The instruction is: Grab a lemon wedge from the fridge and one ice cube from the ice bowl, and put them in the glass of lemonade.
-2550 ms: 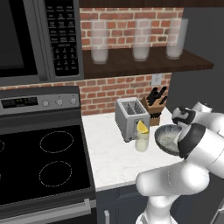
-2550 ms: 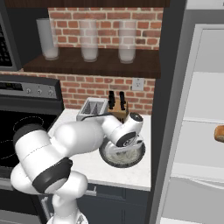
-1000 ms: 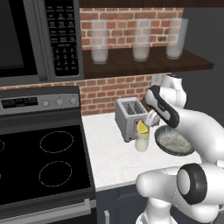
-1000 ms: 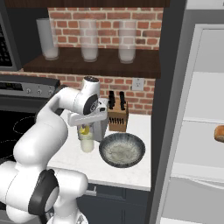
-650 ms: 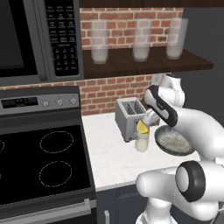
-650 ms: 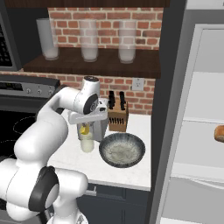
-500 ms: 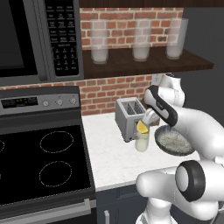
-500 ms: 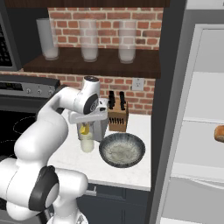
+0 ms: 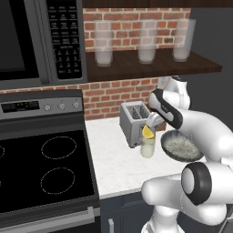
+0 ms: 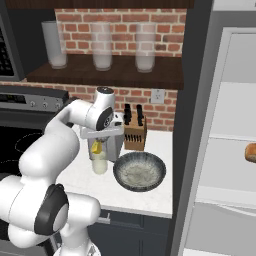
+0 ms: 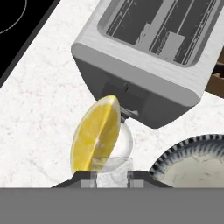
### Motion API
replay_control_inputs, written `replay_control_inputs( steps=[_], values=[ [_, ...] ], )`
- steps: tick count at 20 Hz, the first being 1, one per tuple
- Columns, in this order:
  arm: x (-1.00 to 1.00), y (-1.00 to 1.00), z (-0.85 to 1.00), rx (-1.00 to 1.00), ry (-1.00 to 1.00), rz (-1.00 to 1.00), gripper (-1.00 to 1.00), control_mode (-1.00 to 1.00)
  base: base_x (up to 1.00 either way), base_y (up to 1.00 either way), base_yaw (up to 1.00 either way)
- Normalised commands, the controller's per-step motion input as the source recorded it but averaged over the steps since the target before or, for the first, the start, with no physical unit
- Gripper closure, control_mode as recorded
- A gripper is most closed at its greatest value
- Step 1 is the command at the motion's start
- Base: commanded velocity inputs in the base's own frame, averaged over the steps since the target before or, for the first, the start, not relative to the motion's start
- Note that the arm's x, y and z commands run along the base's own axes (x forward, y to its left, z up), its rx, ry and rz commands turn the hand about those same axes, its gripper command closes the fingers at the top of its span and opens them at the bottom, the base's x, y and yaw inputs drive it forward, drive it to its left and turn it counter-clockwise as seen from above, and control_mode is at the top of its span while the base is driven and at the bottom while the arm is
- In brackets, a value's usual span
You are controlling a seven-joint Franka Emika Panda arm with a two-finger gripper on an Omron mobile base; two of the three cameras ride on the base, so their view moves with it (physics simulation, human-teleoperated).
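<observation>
The claw [image 11: 111, 175] hangs right over the glass [image 9: 147, 146], pinching an ice cube [image 11: 113, 168] (lemon wedge [image 11: 95, 134] sits on the rim), so it should release gently, dead centre.

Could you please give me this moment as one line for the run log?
claw: shut on ice cube | over glass of lemonade | lemon wedge on glass rim | ice bowl beside glass | next: release

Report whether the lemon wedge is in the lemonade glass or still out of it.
In: the lemon wedge stands in the mouth of the glass of lemonade, sticking up above the rim.
</observation>
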Motion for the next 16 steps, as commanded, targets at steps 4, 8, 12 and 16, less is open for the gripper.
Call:
replay_control_inputs(
  steps=[4, 8, 12, 16],
  values=[
    [0.02, 0.04, -0.16, 0.00, 0.00, 0.00, 1.00, -1.00, 0.00, 0.00, 0.00],
    [0.00, 0.10, -0.16, 0.00, 0.00, 0.00, 1.00, -1.00, 0.00, 0.00, 0.00],
    [0.00, 0.16, -0.05, 0.00, 0.00, 0.00, 1.00, -1.00, 0.00, 0.00, 0.00],
    [0.00, 0.01, 0.00, 0.00, 0.00, 0.00, 1.00, -1.00, 0.00, 0.00, 0.00]
  ],
)
